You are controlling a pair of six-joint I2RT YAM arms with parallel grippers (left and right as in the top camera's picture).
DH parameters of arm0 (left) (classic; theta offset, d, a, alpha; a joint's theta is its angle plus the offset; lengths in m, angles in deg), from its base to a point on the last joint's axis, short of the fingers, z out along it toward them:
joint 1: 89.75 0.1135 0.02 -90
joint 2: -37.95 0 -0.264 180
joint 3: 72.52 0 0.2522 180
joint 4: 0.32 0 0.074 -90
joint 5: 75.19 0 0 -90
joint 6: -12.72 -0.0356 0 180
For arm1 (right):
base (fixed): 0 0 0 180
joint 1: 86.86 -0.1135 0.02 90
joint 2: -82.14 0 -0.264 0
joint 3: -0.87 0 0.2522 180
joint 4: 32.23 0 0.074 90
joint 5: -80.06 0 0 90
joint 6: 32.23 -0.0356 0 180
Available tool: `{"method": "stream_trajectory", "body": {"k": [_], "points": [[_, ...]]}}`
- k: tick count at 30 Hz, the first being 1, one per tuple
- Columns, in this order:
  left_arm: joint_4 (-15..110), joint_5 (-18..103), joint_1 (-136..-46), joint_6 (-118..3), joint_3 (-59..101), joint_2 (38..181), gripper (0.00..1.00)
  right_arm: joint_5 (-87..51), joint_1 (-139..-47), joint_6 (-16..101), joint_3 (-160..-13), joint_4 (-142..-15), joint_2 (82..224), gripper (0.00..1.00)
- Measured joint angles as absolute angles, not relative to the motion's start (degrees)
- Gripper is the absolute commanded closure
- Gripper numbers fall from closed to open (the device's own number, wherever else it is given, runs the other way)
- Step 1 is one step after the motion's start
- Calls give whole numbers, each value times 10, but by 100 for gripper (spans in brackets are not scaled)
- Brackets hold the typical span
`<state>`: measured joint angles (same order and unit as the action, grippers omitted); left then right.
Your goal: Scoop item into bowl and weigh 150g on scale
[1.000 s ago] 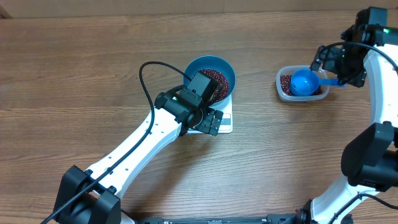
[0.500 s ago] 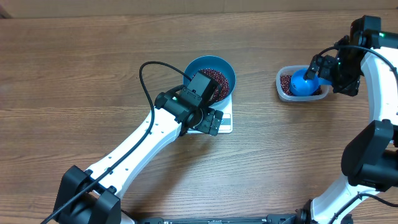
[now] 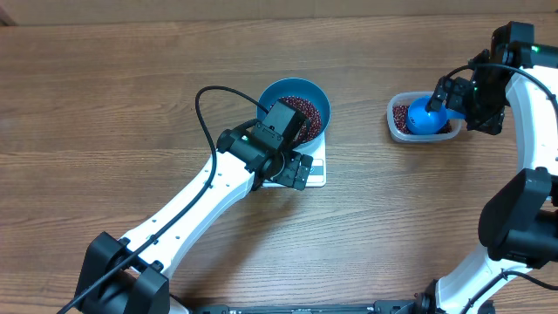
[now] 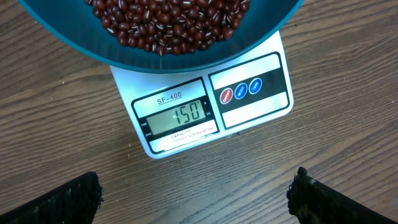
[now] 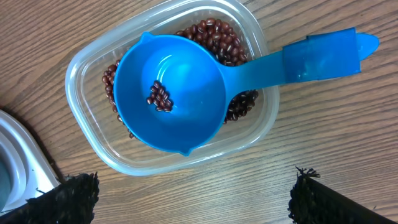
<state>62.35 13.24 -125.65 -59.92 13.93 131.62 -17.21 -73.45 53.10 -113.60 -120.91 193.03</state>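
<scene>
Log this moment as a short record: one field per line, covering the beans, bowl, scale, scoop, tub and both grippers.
bowl: blue, sits on the scale
beans: heaped in the bowl
scale: white, display shows 150
scoop: blue, resting in the tub, a few beans inside
tub: clear plastic, beans left in it
left gripper: open, empty, above the scale
right gripper: open, empty, above the tub

A wooden table (image 3: 105,105) is filling nearly the whole scene, its brown grain running left to right. Even, soft light is falling across it. Along the far edge, a paler strip (image 3: 261,7) is showing.
</scene>
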Motion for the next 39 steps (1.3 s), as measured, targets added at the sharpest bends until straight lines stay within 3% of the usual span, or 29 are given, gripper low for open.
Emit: {"method": "stream_trajectory", "body": {"k": [13, 28, 39], "points": [[623, 133, -1256, -599, 139, 1316, 0, -172, -764, 531, -1135, -1208, 1911, 0], [623, 132, -1256, -599, 139, 1316, 0, -174, -805, 531, -1132, -1208, 1613, 0], [623, 132, -1256, -599, 139, 1316, 0, -142, -805, 531, -1132, -1228, 1542, 0]]}}
